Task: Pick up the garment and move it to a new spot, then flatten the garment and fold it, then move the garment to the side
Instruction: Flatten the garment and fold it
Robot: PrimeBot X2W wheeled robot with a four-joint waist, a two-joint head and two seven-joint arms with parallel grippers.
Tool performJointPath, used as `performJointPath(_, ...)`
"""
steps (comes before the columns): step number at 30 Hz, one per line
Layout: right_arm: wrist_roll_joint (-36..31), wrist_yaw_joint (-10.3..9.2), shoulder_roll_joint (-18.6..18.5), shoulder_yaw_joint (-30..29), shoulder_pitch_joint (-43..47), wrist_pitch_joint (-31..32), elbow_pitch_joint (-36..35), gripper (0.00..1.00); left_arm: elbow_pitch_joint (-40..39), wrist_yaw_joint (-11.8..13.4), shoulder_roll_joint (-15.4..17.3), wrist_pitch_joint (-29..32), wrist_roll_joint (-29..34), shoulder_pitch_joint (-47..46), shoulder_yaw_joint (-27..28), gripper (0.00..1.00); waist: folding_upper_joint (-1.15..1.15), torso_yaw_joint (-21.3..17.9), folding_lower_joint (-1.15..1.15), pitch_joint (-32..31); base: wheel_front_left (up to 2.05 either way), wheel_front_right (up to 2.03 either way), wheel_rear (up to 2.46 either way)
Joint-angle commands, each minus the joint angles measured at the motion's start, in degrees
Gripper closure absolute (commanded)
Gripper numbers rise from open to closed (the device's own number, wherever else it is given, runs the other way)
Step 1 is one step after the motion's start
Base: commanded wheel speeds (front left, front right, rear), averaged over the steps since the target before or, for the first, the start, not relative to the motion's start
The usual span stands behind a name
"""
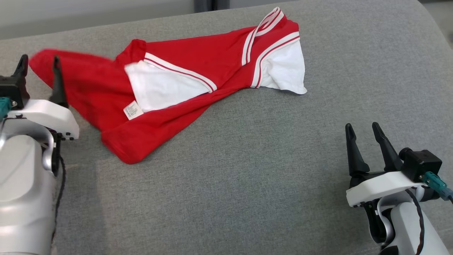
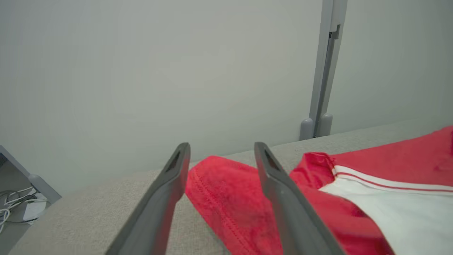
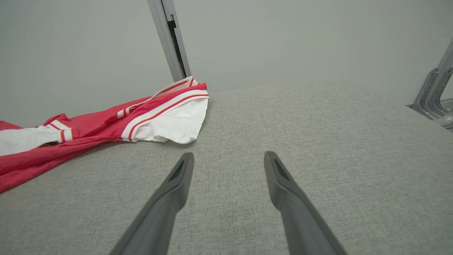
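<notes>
We see the red-and-white shirt (image 1: 198,60) lying rumpled across the far left of the grey cushion (image 1: 247,170), its label facing up. Our left gripper (image 1: 40,58) hangs with fingers spread at the shirt's red end, clamping nothing. Our right gripper (image 1: 362,125), fingers also apart, hovers over bare cushion, well apart from the shirt.

A counter (image 1: 269,170) covered in grey woven fabric is seen, its far right corner rounded, and a plain pale wall (image 2: 141,71) is seen behind it. A grey metal post (image 2: 324,71) is set upright against that wall at the counter's far edge. Loose white cables (image 2: 10,205) are seen lying below the counter's left end, and slanted grey metal brackets (image 3: 433,92) are seen past its right end.
</notes>
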Motion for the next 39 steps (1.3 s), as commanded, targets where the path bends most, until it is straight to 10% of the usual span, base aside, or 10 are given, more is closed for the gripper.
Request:
performJointPath(1, 0.26, 0.01, -0.28, -0.03, -0.41, -0.01, 0.14, 0.00, 1.03, 0.88, -0.79, -0.03, -0.81, -0.78, 0.72, 0.00, 0.00, -0.26, 0.00, 0.04, 0.00, 0.00, 0.00)
performJointPath(14, -0.05, 0.01, -0.30, -1.05, 0.13, -0.01, 1.31, 0.00, 5.38, -1.41, -11.48, -0.02, -4.74, 8.46, 1.03, 0.00, 0.00, 2.27, 0.00, -1.92, 0.00, 0.00, 0.00)
performJointPath(37, -2.54, 0.01, -0.30, -0.05, 1.20, -0.01, 1.87, 0.00, 8.54, -3.72, -13.45, -0.02, -8.84, 12.21, -1.98, 0.00, 0.00, 2.48, 0.00, -3.19, 0.00, 0.00, 0.00)
performJointPath(39, -2.53, 0.01, -0.30, -0.02, 1.11, -0.01, 1.81, 0.00, 8.77, -3.77, -13.46, -0.02, -9.37, 11.80, -1.89, 0.50, 0.00, 2.38, 0.00, -2.99, 0.00, 0.00, 0.00)
